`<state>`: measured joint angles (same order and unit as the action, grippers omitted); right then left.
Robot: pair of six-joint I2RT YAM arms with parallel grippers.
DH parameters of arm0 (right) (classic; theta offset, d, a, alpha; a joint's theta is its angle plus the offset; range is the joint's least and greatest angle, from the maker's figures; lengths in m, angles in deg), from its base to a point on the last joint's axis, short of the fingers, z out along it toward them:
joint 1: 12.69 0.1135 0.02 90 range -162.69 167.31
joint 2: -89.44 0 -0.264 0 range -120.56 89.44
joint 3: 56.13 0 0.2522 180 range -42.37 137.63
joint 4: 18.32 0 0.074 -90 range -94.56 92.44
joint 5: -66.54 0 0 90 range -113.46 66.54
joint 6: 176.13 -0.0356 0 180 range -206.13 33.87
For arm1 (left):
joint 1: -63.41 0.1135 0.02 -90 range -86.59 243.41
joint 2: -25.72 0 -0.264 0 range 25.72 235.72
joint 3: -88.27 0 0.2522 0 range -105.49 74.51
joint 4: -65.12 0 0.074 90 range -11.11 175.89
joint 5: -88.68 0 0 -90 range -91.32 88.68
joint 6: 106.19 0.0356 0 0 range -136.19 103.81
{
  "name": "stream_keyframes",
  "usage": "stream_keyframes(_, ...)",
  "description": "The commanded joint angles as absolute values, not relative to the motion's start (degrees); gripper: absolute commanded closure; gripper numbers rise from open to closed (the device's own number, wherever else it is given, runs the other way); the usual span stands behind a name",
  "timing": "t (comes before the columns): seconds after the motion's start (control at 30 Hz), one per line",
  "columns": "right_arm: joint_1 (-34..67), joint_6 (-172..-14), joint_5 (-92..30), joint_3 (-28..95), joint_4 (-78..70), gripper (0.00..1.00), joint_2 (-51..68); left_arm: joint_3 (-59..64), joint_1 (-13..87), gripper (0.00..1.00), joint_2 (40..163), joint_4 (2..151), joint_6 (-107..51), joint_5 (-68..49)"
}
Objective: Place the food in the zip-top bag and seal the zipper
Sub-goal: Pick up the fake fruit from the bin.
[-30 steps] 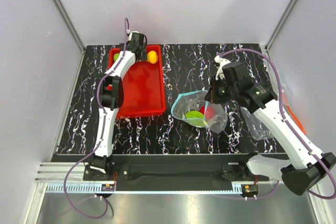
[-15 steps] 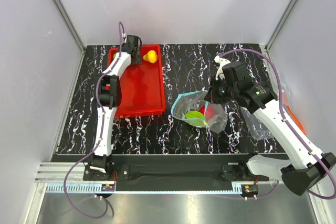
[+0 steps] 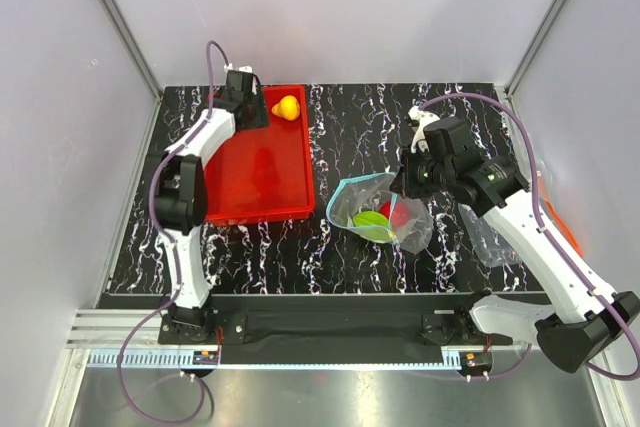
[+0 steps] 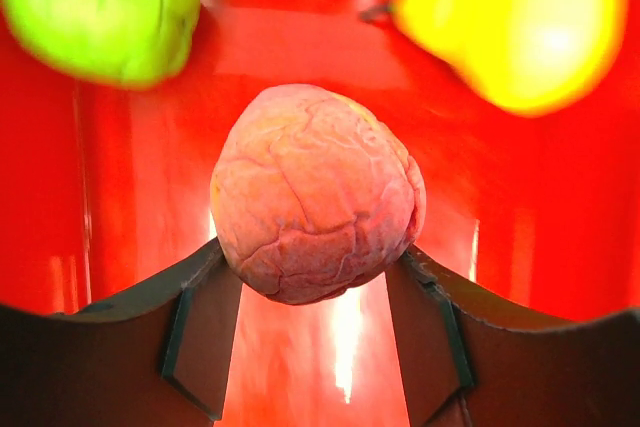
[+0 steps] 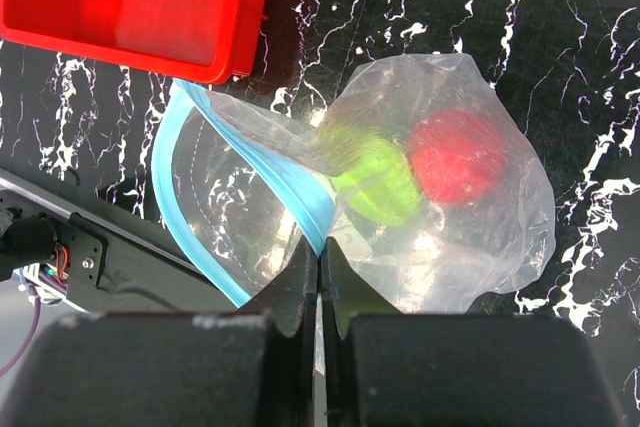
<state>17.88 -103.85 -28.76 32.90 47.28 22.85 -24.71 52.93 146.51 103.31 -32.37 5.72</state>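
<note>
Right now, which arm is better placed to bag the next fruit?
Left: the left gripper grips the peach in the red tray, while the right gripper is pinched on the zip-top bag mouth, holding it open.

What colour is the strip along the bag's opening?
Light blue zipper, clearest in the right wrist view.

No words, numbers, labels or signs clear enough to read anywhere.
</note>
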Motion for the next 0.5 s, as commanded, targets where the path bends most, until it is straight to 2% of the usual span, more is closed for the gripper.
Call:
stream_keyframes(0.0, 17.5, -103.2, -27.9, 33.1, 46.4, 1.0, 23.2, -20.1, 51.5, 0.54, 134.9, 97.5, -34.2, 0.4)
stream_keyframes(0.2, 17.5, -103.2, -27.1, 34.3, 46.9, 1.0, 22.3, -10.5, 44.4, 0.55, 122.5, 94.6, -38.6, -10.8)
stream_keyframes(0.33, 17.5, -103.4, -27.0, 35.0, 47.1, 1.0, 21.8, -6.4, 35.0, 0.54, 113.5, 92.8, -39.5, -9.8)
stream_keyframes(0.47, 17.5, -103.5, -27.0, 34.9, 47.2, 1.0, 21.9, -2.7, 30.1, 0.54, 108.9, 92.0, -42.2, -12.6)
